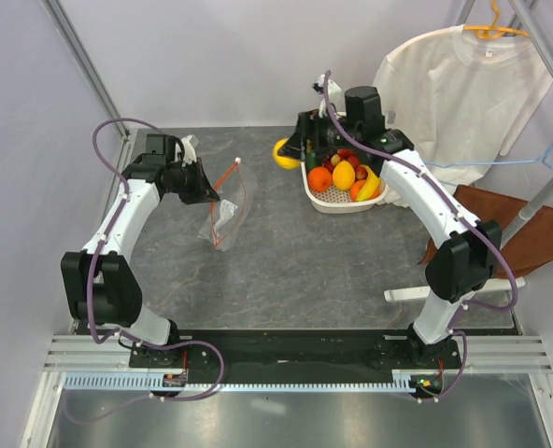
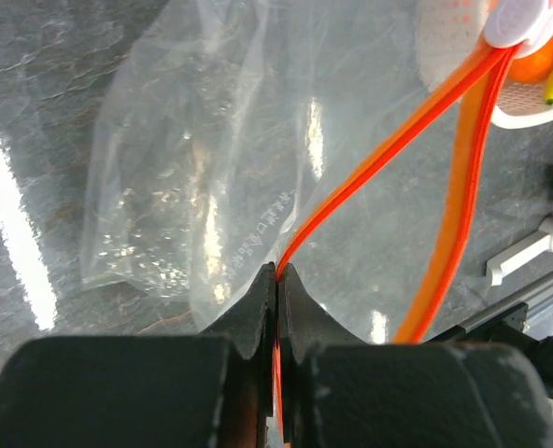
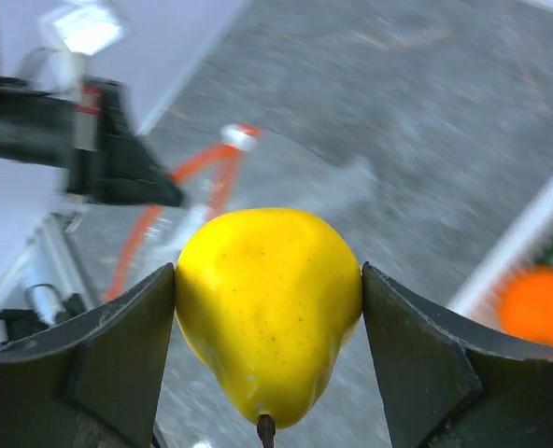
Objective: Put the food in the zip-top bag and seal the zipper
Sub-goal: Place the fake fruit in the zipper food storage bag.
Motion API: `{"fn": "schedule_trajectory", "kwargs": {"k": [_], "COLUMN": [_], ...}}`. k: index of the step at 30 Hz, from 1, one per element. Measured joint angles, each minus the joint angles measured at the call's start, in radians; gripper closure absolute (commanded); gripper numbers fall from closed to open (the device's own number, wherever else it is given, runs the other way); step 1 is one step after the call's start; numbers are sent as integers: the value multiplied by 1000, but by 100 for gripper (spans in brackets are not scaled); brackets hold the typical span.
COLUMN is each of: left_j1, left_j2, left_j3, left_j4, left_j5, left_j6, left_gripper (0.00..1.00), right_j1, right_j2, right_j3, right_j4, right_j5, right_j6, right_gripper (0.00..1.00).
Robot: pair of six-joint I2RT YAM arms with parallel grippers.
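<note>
The clear zip-top bag (image 1: 225, 217) hangs at the left, its mouth open with the orange-red zipper (image 1: 230, 177) along it. My left gripper (image 1: 207, 191) is shut on one side of the zipper (image 2: 370, 168); the bag (image 2: 192, 168) spreads below it and its white slider (image 2: 517, 21) sits at the far end. My right gripper (image 1: 291, 152) is shut on a yellow toy pear (image 3: 269, 308), held above the table left of the white basket (image 1: 337, 202). More food (image 1: 342, 175), orange, yellow and red fruits, lies in the basket. The bag (image 3: 211, 177) shows blurred beyond the pear.
A white T-shirt (image 1: 463, 89) hangs on a hanger at the back right. A brown board (image 1: 529, 233) and a white bar (image 1: 417, 294) lie at the right edge. A metal frame post (image 1: 85, 61) rises at the back left.
</note>
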Motion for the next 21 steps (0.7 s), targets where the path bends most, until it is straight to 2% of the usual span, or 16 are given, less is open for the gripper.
{"fn": "schedule_trajectory", "kwargs": {"k": [6, 11, 17, 21], "left_j1": [-14, -15, -4, 19], "left_j2": [24, 26, 39, 46], "left_j3": [50, 64, 64, 64], "left_j4": [-1, -2, -4, -5], "left_j5": [19, 51, 99, 158], "left_j6": [-8, -17, -29, -54], "left_gripper": [98, 98, 98, 98], "right_j1": [172, 286, 341, 351], "right_j2": [54, 107, 159, 183], "right_j3": [124, 143, 87, 40], "right_j4": [108, 139, 152, 165], "right_j5": [-57, -45, 30, 147], "right_j6": [51, 39, -5, -47], "right_gripper": [38, 36, 36, 36]}}
